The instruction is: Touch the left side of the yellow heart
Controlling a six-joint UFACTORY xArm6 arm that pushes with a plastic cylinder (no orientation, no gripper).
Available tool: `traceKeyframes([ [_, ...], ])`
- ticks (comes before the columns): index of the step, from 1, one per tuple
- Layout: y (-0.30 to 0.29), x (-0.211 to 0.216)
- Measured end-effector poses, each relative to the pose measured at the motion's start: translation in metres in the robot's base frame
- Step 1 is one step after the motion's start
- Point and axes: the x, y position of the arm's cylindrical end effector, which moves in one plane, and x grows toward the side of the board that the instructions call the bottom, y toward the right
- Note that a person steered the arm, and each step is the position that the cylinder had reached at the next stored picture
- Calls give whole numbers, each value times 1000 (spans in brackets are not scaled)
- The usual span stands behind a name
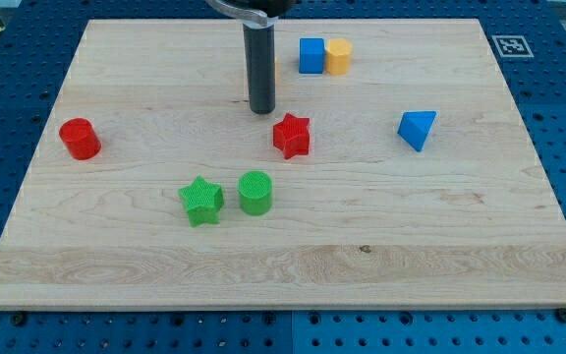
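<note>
ON THE TABLETOP (411, 246): The dark rod stands upright toward the view's top, its tip (261, 111) resting on bare wood just up and to the view's left of the red star (291, 136), apart from it. The end effector is a plain rod with no jaws, so it neither spreads nor pinches anything.

You have two yellow candidates. A yellow sliver (276, 69) peeks out at the rod's right edge, its shape hidden by the rod. A yellow block (338, 57) sits against the blue cube (311, 55) and looks rounded rather than heart-like. The hidden piece is probably the yellow heart, though the view cannot confirm it.

If so, the tip lies toward the view's bottom and slightly left of the heart. Swing out to the view's left first, then travel up until level with the block's middle. Close in rightward slowly and stop at first contact, since a hard push would shove the heart toward the blue cube. Keep clear of the red star as you set off. The red cylinder (80, 139), green star (201, 201), green cylinder (255, 193) and blue triangular block (417, 129) lie well apart from that path.
</note>
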Motion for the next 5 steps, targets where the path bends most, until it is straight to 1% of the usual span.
traceKeyframes([
  [2, -20, -1],
  [3, -20, -11],
  [5, -17, -48],
])
